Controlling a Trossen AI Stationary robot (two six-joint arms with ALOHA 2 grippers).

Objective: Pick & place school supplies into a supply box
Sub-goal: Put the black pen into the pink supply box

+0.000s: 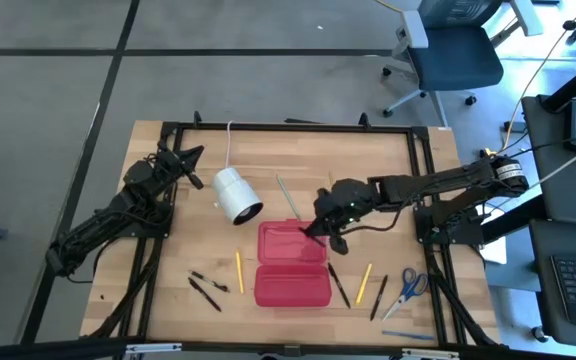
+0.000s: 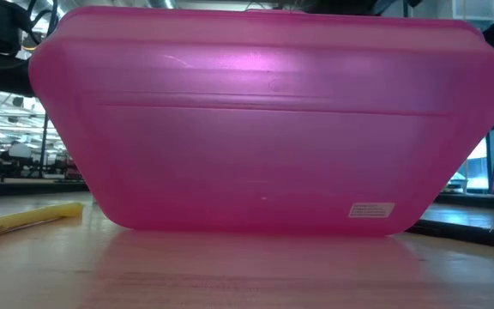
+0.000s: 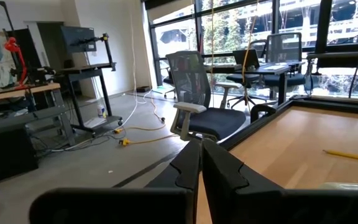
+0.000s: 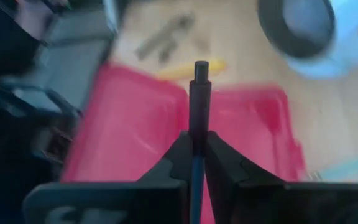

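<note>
The red supply box (image 1: 291, 265) lies open near the table's middle front, and its wall (image 2: 264, 129) fills the low view. My right gripper (image 1: 315, 230) hovers over the right edge of the box's far half, shut on a dark pen (image 4: 200, 99). My left gripper (image 1: 196, 153) is shut and empty at the table's far left. On the table lie a yellow pencil (image 1: 239, 272), two black pens (image 1: 206, 289), a green pencil (image 1: 288, 197), another black pen (image 1: 338, 284), a second yellow pencil (image 1: 364, 283) and blue-handled scissors (image 1: 406, 287). My right gripper pinches the dark pen's shaft (image 4: 196, 146) between its two fingers. The pen lies across the fingertips and sticks out on both sides of them, over the open red box. The fingers come slanting down from the table's right. The pen is lifted clear.
A white cylinder (image 1: 238, 195) with a cord lies just left of the box's far side. One more black pen (image 1: 379, 297) and a blue pencil (image 1: 408, 336) lie at the front right. The black table frame (image 1: 288, 128) runs around the wooden top.
</note>
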